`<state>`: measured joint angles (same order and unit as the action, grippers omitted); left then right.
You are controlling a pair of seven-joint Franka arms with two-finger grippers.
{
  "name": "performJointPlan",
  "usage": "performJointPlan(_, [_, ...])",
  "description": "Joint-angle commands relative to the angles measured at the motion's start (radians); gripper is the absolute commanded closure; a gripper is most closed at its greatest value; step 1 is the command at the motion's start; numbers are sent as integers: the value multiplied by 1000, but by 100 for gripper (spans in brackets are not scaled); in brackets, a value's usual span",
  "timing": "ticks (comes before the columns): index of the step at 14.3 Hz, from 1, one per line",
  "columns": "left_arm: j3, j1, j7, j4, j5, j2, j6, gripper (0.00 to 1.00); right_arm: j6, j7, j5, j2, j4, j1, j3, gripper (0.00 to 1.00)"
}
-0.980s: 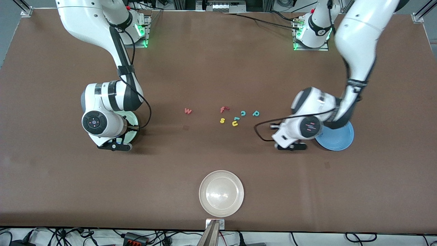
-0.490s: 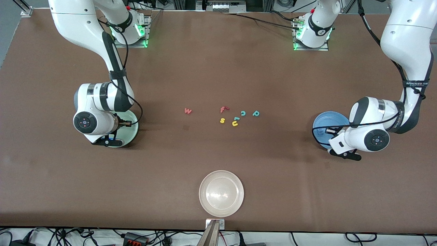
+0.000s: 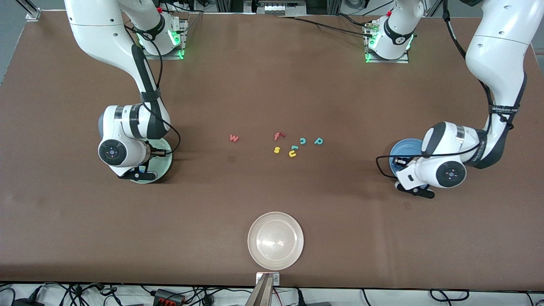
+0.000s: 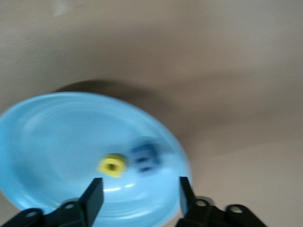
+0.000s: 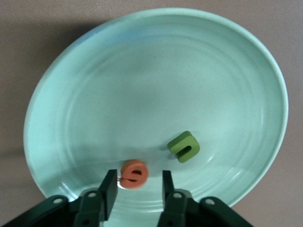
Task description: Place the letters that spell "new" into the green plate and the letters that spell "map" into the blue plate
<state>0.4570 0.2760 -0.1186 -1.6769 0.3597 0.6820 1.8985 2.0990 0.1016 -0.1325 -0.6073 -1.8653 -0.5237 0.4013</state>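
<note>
My right gripper (image 5: 138,188) hangs open over the green plate (image 5: 227,61). The orange e (image 5: 134,174) lies flat on the plate just past its fingertips, with the olive n (image 5: 183,146) beside it. My left gripper (image 4: 139,196) is open above the blue plate (image 4: 57,132), where the yellow a (image 4: 112,165) and blue m (image 4: 145,157) lie side by side. In the front view the pink w (image 3: 233,137) and teal p (image 3: 318,141) rest on the table's middle. The hands cover most of the green plate (image 3: 166,159) and the blue plate (image 3: 403,149).
Between w and p lie a red f (image 3: 278,136), teal c (image 3: 302,140), yellow s (image 3: 276,149) and yellow u (image 3: 293,153). A whitish clear plate (image 3: 255,255) sits nearest the front camera, at the table's middle.
The left hand swung from beside the blue plate to over it, then eased back toward the table's middle. The right hand shifted slightly over the green plate. Both grippers have opened.
</note>
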Motion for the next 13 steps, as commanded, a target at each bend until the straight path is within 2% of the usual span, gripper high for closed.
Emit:
performJointPlan(1, [116, -18, -226, -18, 8, -16, -24, 0, -11, -13, -2, 49, 8, -1, -7, 0])
performJointPlan(3, [166, -56, -413, -18, 8, 25, -1, 0, -92, -17, -1, 89, 55, -6, -7, 0])
performJointPlan(6, [166, -142, -605, -38, 8, 60, 89, 0, -233, 3, -4, 89, 175, -18, -10, 0])
performJointPlan(9, [164, -170, -758, -61, 10, 76, 151, 0, -223, 4, -53, 83, 172, -33, -12, 0])
performJointPlan(13, [166, -161, -818, -121, 8, 82, 276, 0, -220, -103, -68, 54, 167, -82, -41, 0])
